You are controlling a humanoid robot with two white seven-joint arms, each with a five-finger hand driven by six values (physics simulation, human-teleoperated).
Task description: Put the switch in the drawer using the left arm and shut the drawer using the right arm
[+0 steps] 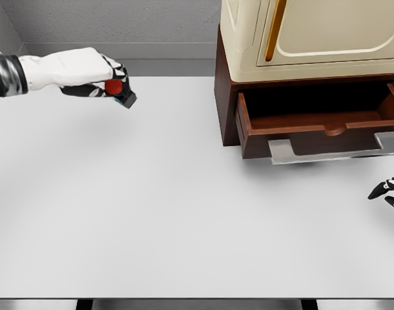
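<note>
Left robot hand [101,82] reached in from the left edge, well up the table [152,213], fingers clenched around the switch [119,91]. The switch was a small dark block with a red end and a blue edge, tilted, its lower corner pointing down and to the right. It sat between the black fingers, apparently lifted off the table; a faint soft shadow lay on the white top below the arm.

The drawer [316,126] stood pulled out at the base of a brown cabinet [224,97] at the far right of the table. Inside was bare brown wood, dark toward the back. A notch showed in the middle of the front panel's top edge. A flat grey handle [332,150] ran under the front, jutting slightly past it. On top of the cabinet stood a cream-coloured box [313,39] with a raised panel and an orange vertical strip on its face.

Switch and drawer were well apart, with open table between them; the switch was left of the cabinet and level with its middle.

Right robot hand [391,192] showed only at the right edge, below the drawer and near the table top. A few black-and-white fingers were in sight, loosely spread and holding nothing. The rest of that arm was out of frame.

A grey wall ran behind the table.
</note>
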